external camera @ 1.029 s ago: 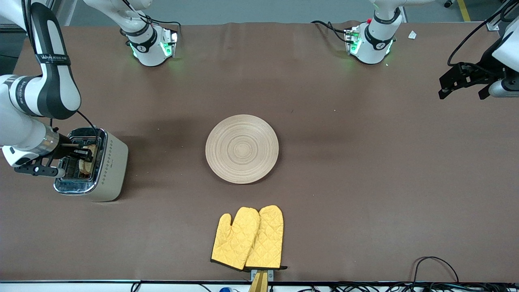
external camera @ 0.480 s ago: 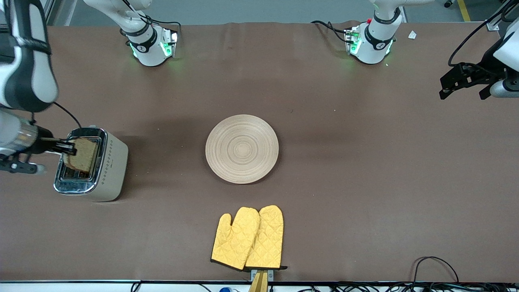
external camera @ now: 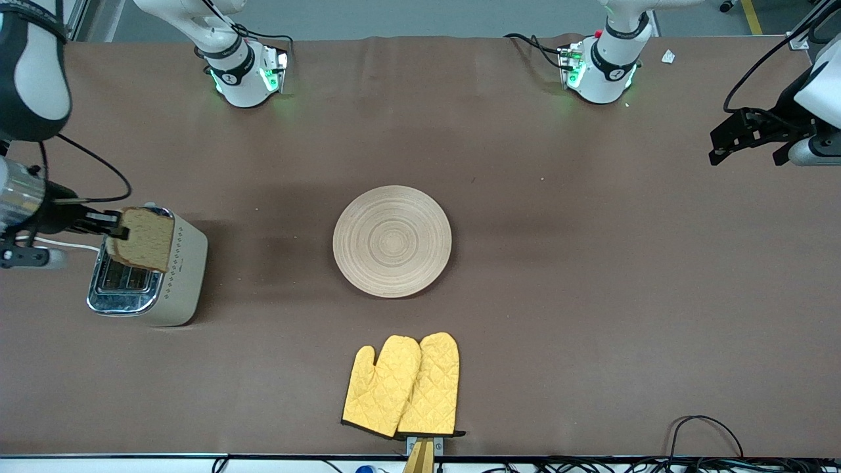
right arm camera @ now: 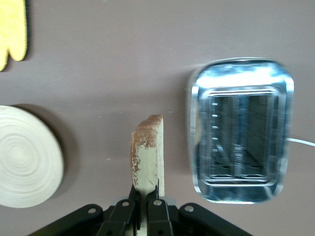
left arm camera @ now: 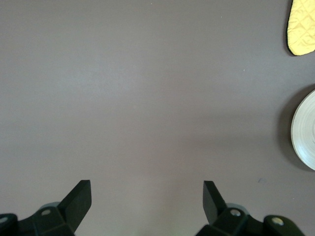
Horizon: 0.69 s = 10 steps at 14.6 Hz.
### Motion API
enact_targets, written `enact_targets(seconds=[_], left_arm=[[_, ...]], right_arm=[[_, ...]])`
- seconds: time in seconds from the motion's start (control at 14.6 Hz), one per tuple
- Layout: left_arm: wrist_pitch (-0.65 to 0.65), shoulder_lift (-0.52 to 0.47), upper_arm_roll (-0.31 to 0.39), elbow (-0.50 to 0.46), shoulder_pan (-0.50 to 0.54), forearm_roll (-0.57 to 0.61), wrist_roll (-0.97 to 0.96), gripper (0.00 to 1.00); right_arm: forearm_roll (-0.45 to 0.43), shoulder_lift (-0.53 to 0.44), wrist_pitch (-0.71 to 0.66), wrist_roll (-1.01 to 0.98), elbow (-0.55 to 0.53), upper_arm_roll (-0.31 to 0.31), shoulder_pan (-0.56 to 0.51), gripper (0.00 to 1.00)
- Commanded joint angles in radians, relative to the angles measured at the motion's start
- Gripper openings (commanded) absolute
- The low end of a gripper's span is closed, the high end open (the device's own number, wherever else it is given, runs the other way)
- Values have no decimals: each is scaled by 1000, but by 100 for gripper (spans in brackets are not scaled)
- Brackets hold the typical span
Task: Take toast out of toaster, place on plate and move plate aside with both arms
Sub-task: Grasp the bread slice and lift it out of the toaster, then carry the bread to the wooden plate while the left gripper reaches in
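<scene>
My right gripper (external camera: 119, 228) is shut on the toast (external camera: 142, 239), a light-brown slice held on edge above the toaster (external camera: 172, 276). In the right wrist view the toast (right arm camera: 147, 155) stands up from the gripper (right arm camera: 146, 194), beside the toaster's open slots (right arm camera: 241, 142). The round pale wooden plate (external camera: 392, 241) lies in the middle of the table and shows in the right wrist view (right arm camera: 24, 157) and at the edge of the left wrist view (left arm camera: 305, 132). My left gripper (external camera: 742, 136) is open and empty, up over the left arm's end of the table; its view shows it over bare table (left arm camera: 146, 196).
Two yellow quilted oven mitts (external camera: 404, 385) lie nearer to the front camera than the plate, by the table's front edge. The toaster stands at the right arm's end of the table. The arm bases (external camera: 246, 75) stand along the table's back edge.
My right gripper has lifted the toast up out of the toaster slot and clear above the toaster. The left arm has barely moved.
</scene>
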Motion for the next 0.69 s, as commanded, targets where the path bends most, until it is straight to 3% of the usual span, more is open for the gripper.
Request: enact_targets(seconds=[0.0,0.21,0.62], left_arm=[[-9,9,0,24,0,7,15,100],[-6,11,0,24,-4,6,12,100],[-3,37,0,36,-9,3,15,100]], right_arm=[[80,9,39,73,-28,-4,59,0],[143,3,99,99,-112,-2,128,0],[447,-18,292,314,-248,-4,322,0]])
